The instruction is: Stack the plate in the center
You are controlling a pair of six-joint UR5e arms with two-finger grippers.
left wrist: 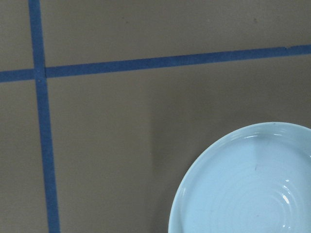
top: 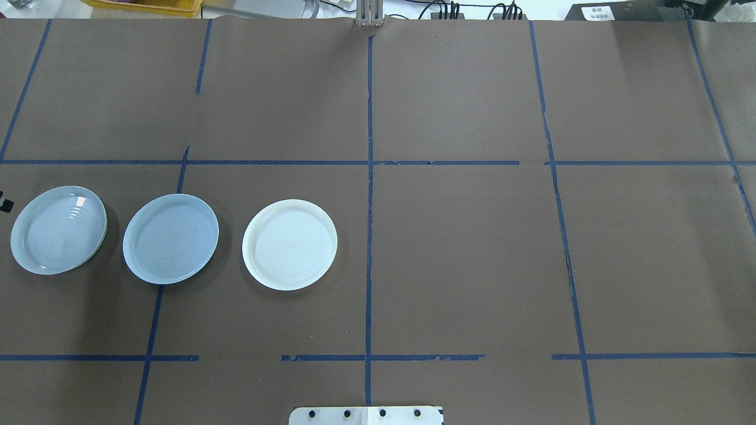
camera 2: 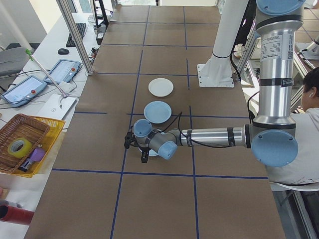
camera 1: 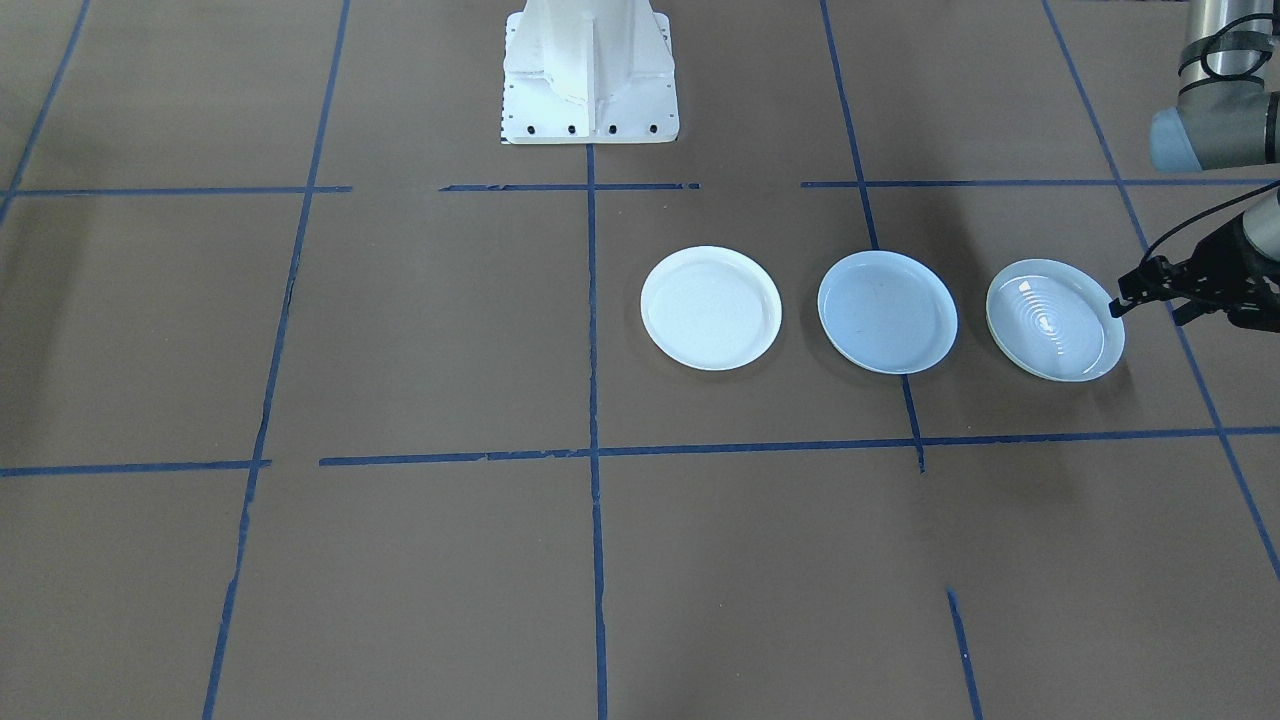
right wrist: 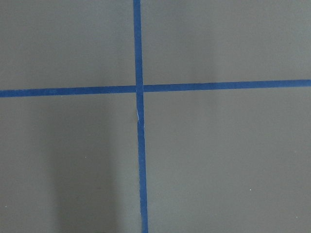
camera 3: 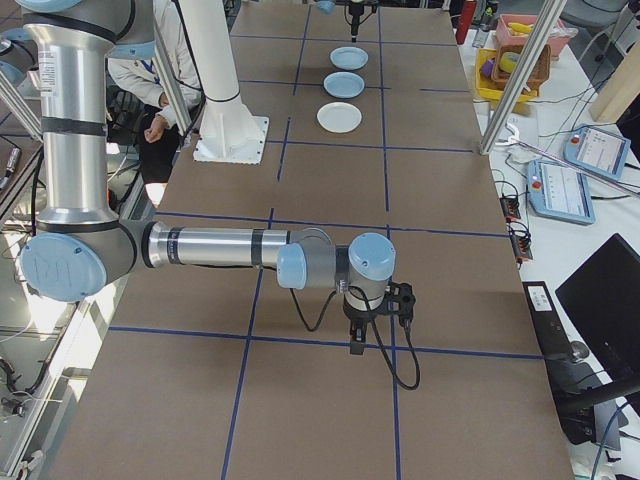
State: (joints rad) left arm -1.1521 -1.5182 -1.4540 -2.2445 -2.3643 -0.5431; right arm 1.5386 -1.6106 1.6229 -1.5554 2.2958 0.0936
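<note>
Three plates sit in a row on the brown tabletop [top: 460, 254], all on the robot's left half, none touching. From the overhead view, left to right: ridged pale blue plate [top: 58, 230], smooth pale blue plate [top: 170, 238], white plate [top: 290, 244]. The smooth blue one is the middle of the three and lies over a blue tape line [top: 155, 319]. Nothing is stacked on it.

Left gripper [camera 1: 1150, 290] hangs at the outer rim of the ridged plate, on the side away from the other two, fingers pointing toward it. In the front-facing view the fingers look parted, with nothing between them; I can't tell if a fingertip touches the rim. The left wrist camera shows only the ridged plate's edge and bare paper with tape lines.

Right gripper [camera 3: 375, 320] is well apart from the plates, over the robot's right half of the tabletop near a tape crossing. It only shows in the right side view, so I can't tell whether its fingers are released or clenched. Its wrist camera sees the tape cross and nothing else.

A seated person [camera 3: 150, 75] is behind the robot's white base [camera 1: 590, 75].
</note>
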